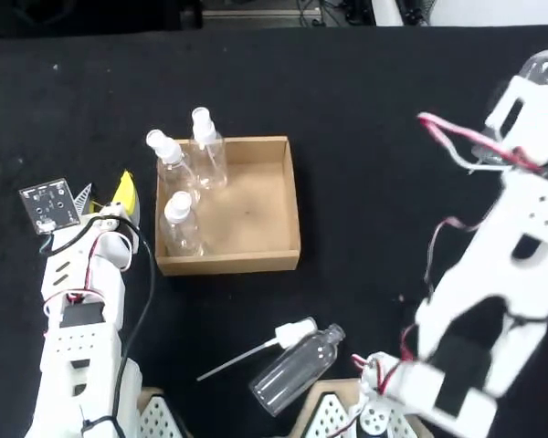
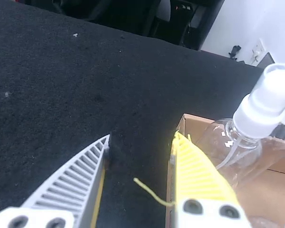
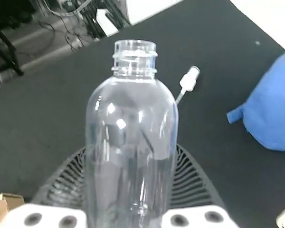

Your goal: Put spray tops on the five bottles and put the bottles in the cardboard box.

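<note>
The cardboard box [image 1: 256, 260] holds three clear bottles with white spray tops [image 1: 184, 222] along its left wall. My left gripper [image 1: 105, 187] is held part open above the cloth just left of the box; its grey and yellow fingers [image 2: 199, 180] frame bare cloth, with a capped bottle [image 2: 247, 128] close beside the yellow one. My right gripper [image 1: 530, 100] is raised at the far right, shut on an uncapped clear bottle [image 3: 130, 142] held upright. Another uncapped bottle [image 1: 297, 370] lies near the front edge, a loose spray top [image 1: 292, 333] beside it.
A second loose spray top [image 3: 189, 80] lies on the black cloth beyond the held bottle. A blue object [image 3: 270, 114] rests off to one side of it. Black cloth [image 1: 365, 137] covers the table around the box.
</note>
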Controlling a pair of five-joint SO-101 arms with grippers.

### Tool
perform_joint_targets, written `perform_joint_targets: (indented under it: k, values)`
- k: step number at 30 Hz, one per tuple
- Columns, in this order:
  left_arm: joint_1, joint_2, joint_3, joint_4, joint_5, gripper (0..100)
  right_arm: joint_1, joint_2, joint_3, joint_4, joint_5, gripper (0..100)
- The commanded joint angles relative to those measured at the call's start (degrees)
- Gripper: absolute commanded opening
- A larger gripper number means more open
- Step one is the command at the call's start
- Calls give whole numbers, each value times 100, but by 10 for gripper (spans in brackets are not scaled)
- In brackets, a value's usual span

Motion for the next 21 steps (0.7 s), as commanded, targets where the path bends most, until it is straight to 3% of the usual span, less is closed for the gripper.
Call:
perform_joint_targets:
  k: [1,9,17,21]
  values:
    - [40,-97,-66,-149,-26,191,-123,-1253,2571,-1925,-53,10]
    - [48,-97,-66,-149,-26,191,-123,-3125,7011,-5530,-53,11]
    - [48,-97,-66,-149,-26,191,-457,-3389,9859,-9108,-44,11]
    - [48,-97,-66,-149,-26,191,-686,-3389,10774,-10233,-44,11]
